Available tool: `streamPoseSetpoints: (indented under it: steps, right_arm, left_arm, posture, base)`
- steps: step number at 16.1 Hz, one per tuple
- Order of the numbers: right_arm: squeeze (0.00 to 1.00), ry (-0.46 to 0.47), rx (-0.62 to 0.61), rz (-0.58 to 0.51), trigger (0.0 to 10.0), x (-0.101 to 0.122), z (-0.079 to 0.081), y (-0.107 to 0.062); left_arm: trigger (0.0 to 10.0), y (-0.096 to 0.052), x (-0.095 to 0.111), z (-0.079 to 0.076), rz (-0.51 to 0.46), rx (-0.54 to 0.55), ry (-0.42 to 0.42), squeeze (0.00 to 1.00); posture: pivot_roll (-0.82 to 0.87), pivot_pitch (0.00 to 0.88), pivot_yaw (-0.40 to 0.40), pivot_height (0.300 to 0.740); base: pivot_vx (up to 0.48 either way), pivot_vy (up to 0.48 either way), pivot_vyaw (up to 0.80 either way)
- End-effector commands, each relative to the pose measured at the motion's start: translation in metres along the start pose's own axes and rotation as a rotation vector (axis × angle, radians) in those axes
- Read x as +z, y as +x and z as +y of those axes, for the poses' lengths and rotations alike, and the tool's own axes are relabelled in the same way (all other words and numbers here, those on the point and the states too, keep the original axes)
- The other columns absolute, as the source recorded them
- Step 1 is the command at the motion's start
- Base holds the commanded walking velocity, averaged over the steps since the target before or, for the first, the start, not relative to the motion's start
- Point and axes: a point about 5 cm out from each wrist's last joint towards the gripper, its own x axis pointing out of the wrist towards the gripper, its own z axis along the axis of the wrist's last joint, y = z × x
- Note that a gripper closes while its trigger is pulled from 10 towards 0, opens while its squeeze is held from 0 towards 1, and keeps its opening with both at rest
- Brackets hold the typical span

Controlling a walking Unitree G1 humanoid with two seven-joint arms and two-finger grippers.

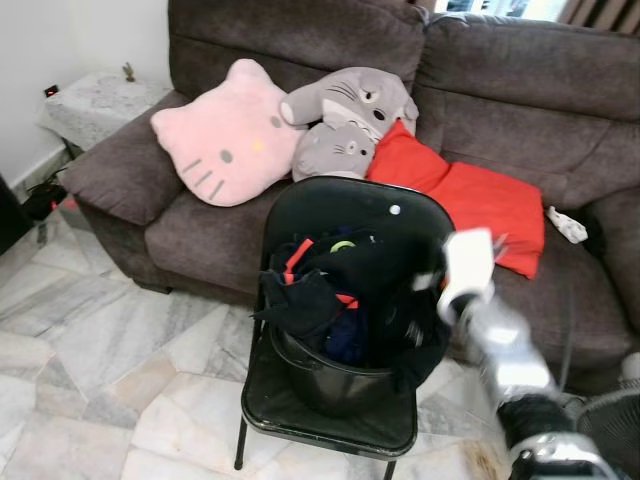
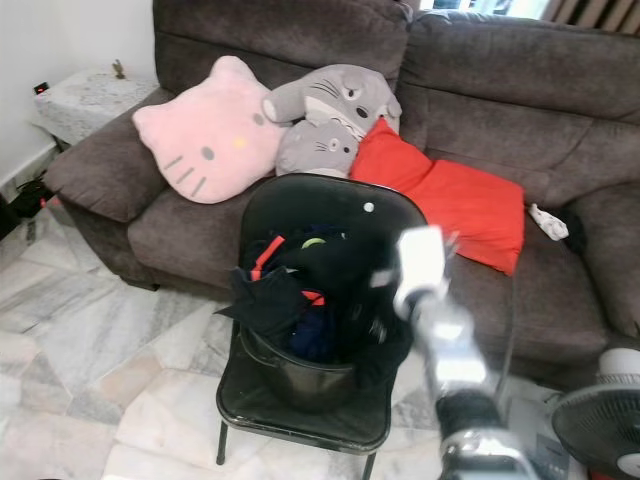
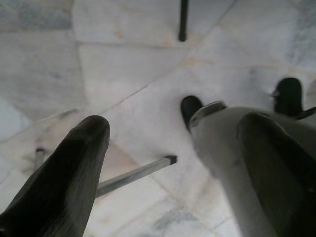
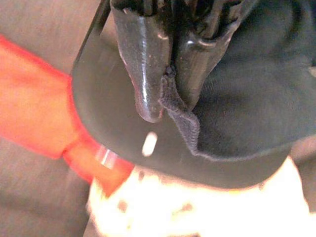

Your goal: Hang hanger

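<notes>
A: Right gripper?

B: Reaching over the black chair, up against the backrest edge. Both fingers pressed together, clamped on a fold of dark fabric. Blurred in the head views, with the silver arm stretched in from the right.

A: And the hanger?

B: Cannot tell. Not to be made out among the dark clothes heaped in the black bucket on the chair seat. Orange trim and a spot of green among them, nothing more certain.

A: Left gripper?

B: Hanging low over the marble floor, fingers apart, holding nothing. Near a thin black chair leg.

A: Behind the chair?

B: A dark brown sofa. On it, a pink cat-face cushion to the left, 2 grey plush toys stacked just beside it, and a red cushion touching them on the right. Chair backrest just in front of the plush toys and the red cushion.

A: Anything else?

B: A small table under a white cloth beside the sofa's left armrest, and part of a fan at the lower right.
</notes>
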Motion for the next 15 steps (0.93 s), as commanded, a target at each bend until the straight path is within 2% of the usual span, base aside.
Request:
streamPoseSetpoints:
  steps: [1, 3, 6, 7, 8, 9, 10, 12, 13, 14, 15]
  right_arm:
    - [0.0, -0.023, -0.034, -0.136, 0.0, 0.038, -0.013, 0.003]
    - [0.0, -0.027, -0.028, -0.265, 0.0, 0.078, -0.018, 0.004]
    - [0.0, 0.04, 0.033, -0.376, 0.0, 0.113, -0.015, -0.003]
    - [0.0, 0.055, 0.067, -0.381, 0.0, 0.115, -0.013, -0.006]
    - [0.0, 0.051, 0.099, -0.363, 0.0, 0.111, -0.009, -0.008]
    - [0.0, 0.031, 0.125, -0.288, 0.0, 0.095, -0.005, -0.01]
    - [0.0, 0.027, 0.09, -0.156, 0.0, 0.067, -0.006, -0.013]
    - [0.0, 0.113, -0.024, -0.039, 0.0, 0.039, -0.014, -0.023]
    - [0.0, 0.209, -0.086, 0.009, 0.0, 0.026, -0.016, -0.03]
    - [0.0, 0.265, -0.15, 0.062, 0.0, 0.01, -0.017, -0.039]
    - [0.0, 0.274, -0.164, 0.077, 0.0, 0.005, -0.017, -0.042]
  left_arm:
    - [10.0, -0.002, -0.011, -0.009, 0.046, -0.04, 0.009, 0.0]
    - [10.0, -0.002, -0.01, -0.002, 0.045, -0.033, 0.008, 0.0]
    - [10.0, -0.004, -0.015, 0.001, 0.056, -0.029, 0.005, 0.0]
    - [10.0, -0.005, -0.017, -0.001, 0.063, -0.03, 0.005, 0.0]
    - [10.0, -0.005, -0.018, -0.003, 0.067, -0.032, 0.005, 0.0]
    - [10.0, -0.004, -0.018, -0.006, 0.072, -0.035, 0.005, 0.0]
    - [10.0, -0.004, -0.018, -0.009, 0.077, -0.037, 0.003, 0.0]
    - [10.0, -0.004, -0.019, -0.011, 0.082, -0.039, 0.002, 0.0]
    - [10.0, -0.005, -0.02, -0.012, 0.086, -0.039, 0.003, 0.0]
    - [10.0, -0.005, -0.021, -0.013, 0.091, -0.04, 0.005, 0.0]
    - [10.0, -0.005, -0.021, -0.013, 0.092, -0.04, 0.006, 0.0]
  posture:
    - [-0.08, 0.105, -0.075, 0.74]
    - [-0.08, 0.095, -0.075, 0.74]
    - [-0.09, 0.09, -0.073, 0.74]
    - [-0.1, 0.093, -0.073, 0.74]
    - [-0.1, 0.094, -0.074, 0.74]
    - [-0.11, 0.097, -0.075, 0.74]
    - [-0.1, 0.099, -0.076, 0.74]
    - [-0.11, 0.104, -0.075, 0.74]
    - [-0.11, 0.105, -0.074, 0.74]
    - [-0.11, 0.108, -0.073, 0.74]
    - [-0.11, 0.108, -0.073, 0.74]
  base:
    - [0.0, 0.0, 0.0]
    - [0.0, 0.0, 0.0]
    - [0.0, 0.0, 0.0]
    - [0.0, 0.0, 0.0]
    - [0.0, 0.0, 0.0]
    - [0.0, 0.0, 0.0]
    - [0.0, 0.0, 0.0]
    - [0.0, 0.0, 0.0]
    - [0.0, 0.0, 0.0]
    - [0.0, 0.0, 0.0]
    - [0.0, 0.0, 0.0]
